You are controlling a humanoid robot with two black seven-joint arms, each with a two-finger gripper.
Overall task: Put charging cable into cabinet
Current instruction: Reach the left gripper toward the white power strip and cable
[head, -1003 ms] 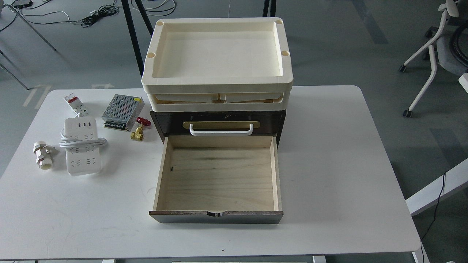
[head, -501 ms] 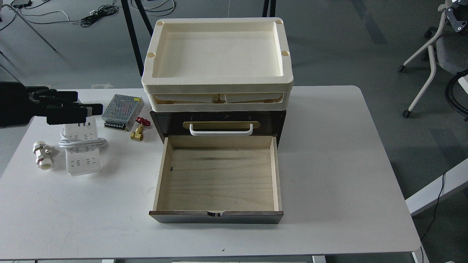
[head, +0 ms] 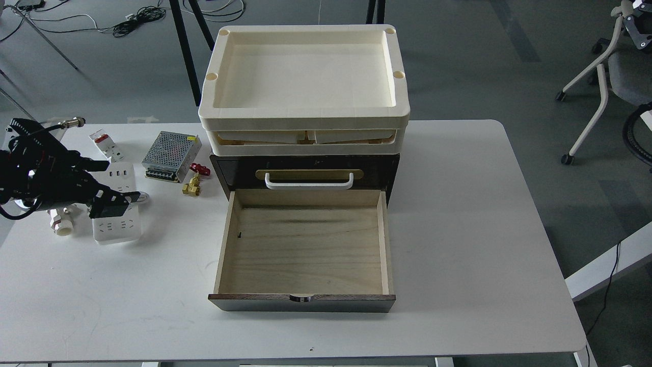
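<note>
Left claw (head: 113, 202), finger spread indiscernible, over the white power strip (head: 117, 224) near the tabletop (head: 484, 229) left edge; cabinet (head: 304, 168) drawer (head: 304, 250) open.

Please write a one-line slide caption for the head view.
Left end effector over the charging cable, beside the cabinet with its drawer open.

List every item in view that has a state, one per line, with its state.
Lower drawer: pulled open, empty.
Upper drawer: shut.
Top tray: empty, stacked on another tray.
Charging cable: flat on the table, cord wound round its middle.
Left pincer: over the strip's middle; open or shut cannot be told.
Right pincer: out of view.
</note>
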